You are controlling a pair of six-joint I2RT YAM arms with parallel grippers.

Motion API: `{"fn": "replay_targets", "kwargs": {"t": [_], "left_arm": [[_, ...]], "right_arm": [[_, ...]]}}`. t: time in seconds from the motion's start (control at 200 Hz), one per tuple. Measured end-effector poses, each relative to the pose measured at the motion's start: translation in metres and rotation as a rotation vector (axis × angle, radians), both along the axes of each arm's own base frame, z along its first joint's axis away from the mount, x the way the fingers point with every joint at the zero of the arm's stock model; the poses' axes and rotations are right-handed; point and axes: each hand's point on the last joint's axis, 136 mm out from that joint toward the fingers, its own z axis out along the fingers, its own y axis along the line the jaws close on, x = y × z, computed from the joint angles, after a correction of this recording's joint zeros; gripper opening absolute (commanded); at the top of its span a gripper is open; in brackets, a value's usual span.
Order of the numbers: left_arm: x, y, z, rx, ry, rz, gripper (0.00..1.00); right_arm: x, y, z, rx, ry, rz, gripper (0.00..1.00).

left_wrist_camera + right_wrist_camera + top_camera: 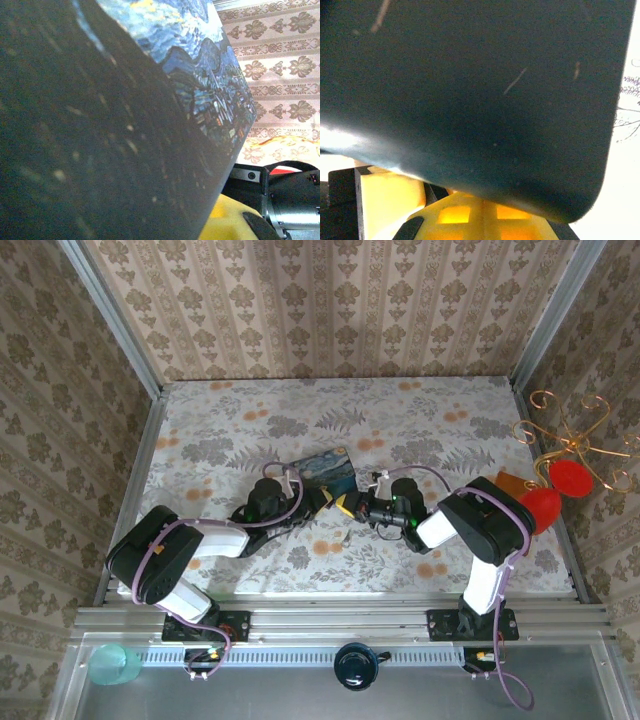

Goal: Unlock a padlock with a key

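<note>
You've got a tin [326, 468] painted in swirly blues with yellow flecks, and its sides are dark, near black. Your table cover [250, 420] is white with grey leaves and orange blossoms. The walls [330, 310] are beige damask stripes. Off to the side sit two red objects [570, 480] and a gold wire stand [575, 430].

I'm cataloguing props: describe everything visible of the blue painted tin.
The blue tin is a flat rectangular box: lid painted with a swirling night sky over a village in blues and yellows, sides dark and scuffed. It is skewed, at the middle of the table. Whether it rests flat, or is touched by the yellow fingers just nearer, is unclear.
</note>
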Motion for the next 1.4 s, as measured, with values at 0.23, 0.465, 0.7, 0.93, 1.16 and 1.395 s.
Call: {"fn": "replay_targets", "kwargs": {"t": [0.23, 0.465, 0.7, 0.93, 1.16, 1.395], "left_arm": [[0.005, 0.003, -0.009, 0.111, -0.030, -0.025, 0.14], [0.015, 0.014, -0.024, 0.242, -0.046, -0.028, 0.14], [0.016, 0.020, -0.048, 0.349, -0.045, -0.043, 0.18], [0.014, 0.027, -0.059, 0.404, -0.058, -0.050, 0.24], [0.007, 0.036, -0.072, 0.438, -0.057, -0.051, 0.33], [0.003, 0.040, -0.077, 0.436, -0.067, -0.048, 0.37]], "right_arm": [[-0.009, -0.011, 0.005, -0.110, -0.033, -0.007, 0.17], [-0.027, -0.022, 0.012, -0.357, -0.113, 0.044, 0.30], [-0.063, -0.018, -0.021, -0.606, -0.057, 0.136, 0.32], [-0.080, -0.021, -0.039, -0.714, -0.016, 0.114, 0.36], [-0.081, -0.019, -0.049, -0.803, 0.005, 0.080, 0.41], [-0.073, -0.015, -0.056, -0.846, 0.017, 0.066, 0.37]]}}
